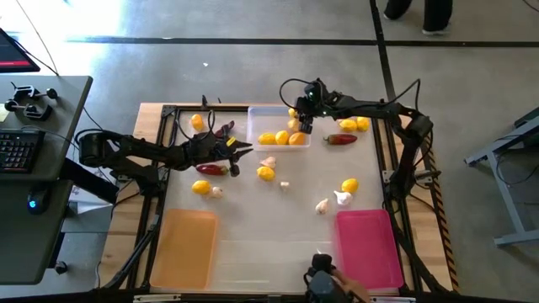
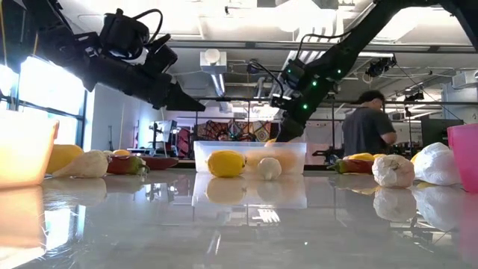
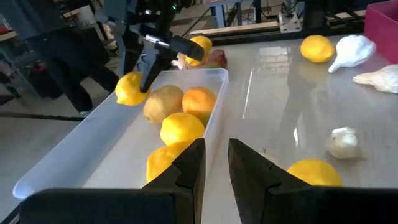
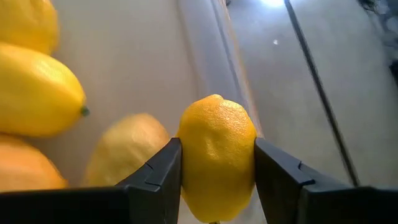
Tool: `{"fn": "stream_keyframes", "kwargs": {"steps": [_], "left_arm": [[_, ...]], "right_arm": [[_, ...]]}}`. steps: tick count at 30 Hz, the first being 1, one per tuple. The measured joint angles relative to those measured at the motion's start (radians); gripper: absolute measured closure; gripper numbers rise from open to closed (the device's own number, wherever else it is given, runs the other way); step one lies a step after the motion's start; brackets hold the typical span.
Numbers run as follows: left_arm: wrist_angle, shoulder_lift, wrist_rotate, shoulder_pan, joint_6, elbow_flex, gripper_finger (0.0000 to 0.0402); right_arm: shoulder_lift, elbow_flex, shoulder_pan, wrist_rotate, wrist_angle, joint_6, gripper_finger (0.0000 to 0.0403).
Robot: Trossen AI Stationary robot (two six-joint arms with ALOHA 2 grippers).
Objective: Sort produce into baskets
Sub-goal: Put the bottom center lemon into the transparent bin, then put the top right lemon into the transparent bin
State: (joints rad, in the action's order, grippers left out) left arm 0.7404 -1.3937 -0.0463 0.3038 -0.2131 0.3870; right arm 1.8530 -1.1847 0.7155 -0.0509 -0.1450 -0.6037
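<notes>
One camera looks straight down; another sits level with the tabletop. Both wrist cameras look close at the clear tray (image 1: pixel 278 128), which every view shares.

- No text, labels, brands, nos. or signs I can read in any of my views.
- Red screen (image 1: pixel 15 52) at the desk beside my table: whatever's on it is too small for me to make out.
- Keyboard (image 1: pixel 18 150) keys: can't read 'em.

grey concrete floor (image 1: pixel 253 67); desk (image 1: pixel 50 151) with keyboard (image 1: pixel 18 150).
</notes>
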Motion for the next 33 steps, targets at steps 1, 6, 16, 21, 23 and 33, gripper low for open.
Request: {"fn": "stream_keyframes", "kwargs": {"steps": [1, 6, 16, 21, 23, 33], "left_arm": [[-0.004, 0.0, 0.0, 0.0, 0.0, 0.0, 0.0346], [-0.004, 0.0, 0.0, 0.0, 0.004, 0.0, 0.0346], [-0.009, 0.0, 0.001, -0.002, 0.029, 0.0, 0.0346], [-0.01, 0.0, 0.001, -0.002, 0.03, 0.0, 0.0346], [-0.01, 0.0, 0.001, -0.002, 0.03, 0.0, 0.0346], [-0.01, 0.0, 0.001, -0.002, 0.029, 0.0, 0.0346]], "right_arm": [[0.0, 0.0, 0.0, 0.011, -0.005, -0.006, 0.025], [0.0, 0.0, 0.0, 0.028, -0.028, -0.015, 0.0236], [0.0, 0.002, -0.003, 0.029, -0.05, 0.019, 0.0232], [0.0, 0.002, -0.016, 0.102, -0.05, 0.021, 0.0206], [0.0, 0.002, -0.021, 0.129, -0.05, 0.031, 0.0187], [-0.003, 0.001, -0.046, 0.155, -0.059, 0.047, 0.0128]]}}
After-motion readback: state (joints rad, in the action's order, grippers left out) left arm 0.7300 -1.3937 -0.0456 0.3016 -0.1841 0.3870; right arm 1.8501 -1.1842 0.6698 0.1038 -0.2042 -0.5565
